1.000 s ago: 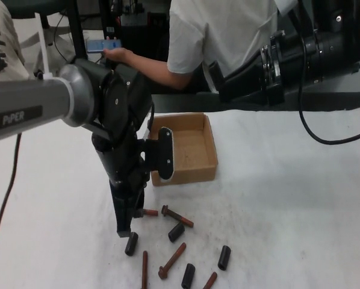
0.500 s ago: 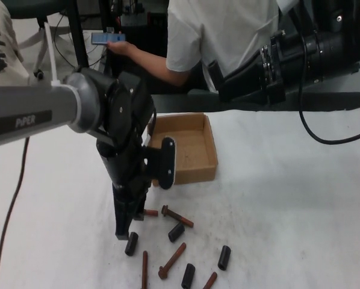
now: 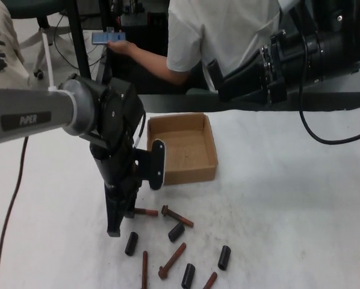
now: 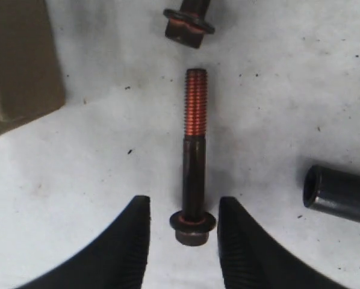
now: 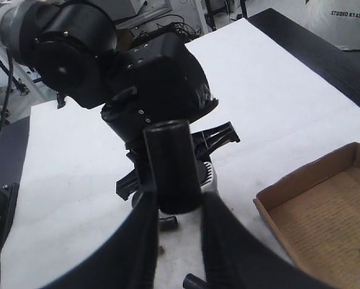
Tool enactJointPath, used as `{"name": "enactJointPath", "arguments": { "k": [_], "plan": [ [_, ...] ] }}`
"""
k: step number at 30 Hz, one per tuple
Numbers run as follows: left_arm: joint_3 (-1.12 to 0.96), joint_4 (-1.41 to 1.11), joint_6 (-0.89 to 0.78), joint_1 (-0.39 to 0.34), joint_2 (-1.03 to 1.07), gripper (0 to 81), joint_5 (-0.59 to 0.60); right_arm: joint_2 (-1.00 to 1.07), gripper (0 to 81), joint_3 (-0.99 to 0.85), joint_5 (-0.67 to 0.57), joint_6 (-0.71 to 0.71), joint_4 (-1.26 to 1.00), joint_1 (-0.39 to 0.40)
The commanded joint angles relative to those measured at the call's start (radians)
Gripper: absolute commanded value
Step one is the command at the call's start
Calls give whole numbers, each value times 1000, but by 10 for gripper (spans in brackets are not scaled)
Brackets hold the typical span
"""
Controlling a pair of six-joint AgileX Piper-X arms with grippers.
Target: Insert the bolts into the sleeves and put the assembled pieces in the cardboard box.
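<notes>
1. The cardboard box [image 3: 183,147] sits on the white surface [image 3: 288,198]. It is a little way past the left end effector [image 3: 120,224] and to its right.
2. More bolts [image 3: 171,261] and sleeves [image 3: 224,257] lie loose on the surface to the right of that end effector. Some are near it and some are farther off.
3. A loose sleeve [image 4: 339,192] lies near one finger of the left end effector. Its open hole is turned toward the finger.
4. A next bolt [image 4: 189,27] lies out in front of the left end effector. Its head is close to the tip of the bolt lying there, but they do not touch.
5. The left arm [image 5: 150,78] stands just past the right end effector [image 5: 179,201] and hides part of the surface.
6. The left end effector is down at the surface with its fingers apart. A bolt [image 4: 194,162] lies flat between them. Its head is between the two fingertips, and its ridged orange end points away. The fingers are just beside the head, and I cannot tell if they touch it.
7. The right end effector is up in the air, clamped on a black held sleeve [image 5: 168,162]. The sleeve sticks out past the fingertips.
</notes>
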Motion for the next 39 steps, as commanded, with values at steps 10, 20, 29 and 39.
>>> {"name": "enactJointPath", "arguments": {
  "k": [10,20,29,39],
  "plan": [
    [-1,-13,23,-1,45,347,-8,-11,8,-7,-15,5,2,-3],
    [-2,-42,29,-53,47,347,-1,-11,8,-7,-15,5,-9,-3],
    [-2,-42,10,-48,62,294,-45,-11,8,-7,-15,5,-5,-3],
    [-2,-35,8,-16,61,64,-75,-11,8,-7,-15,5,-5,-3]
  ]
}}
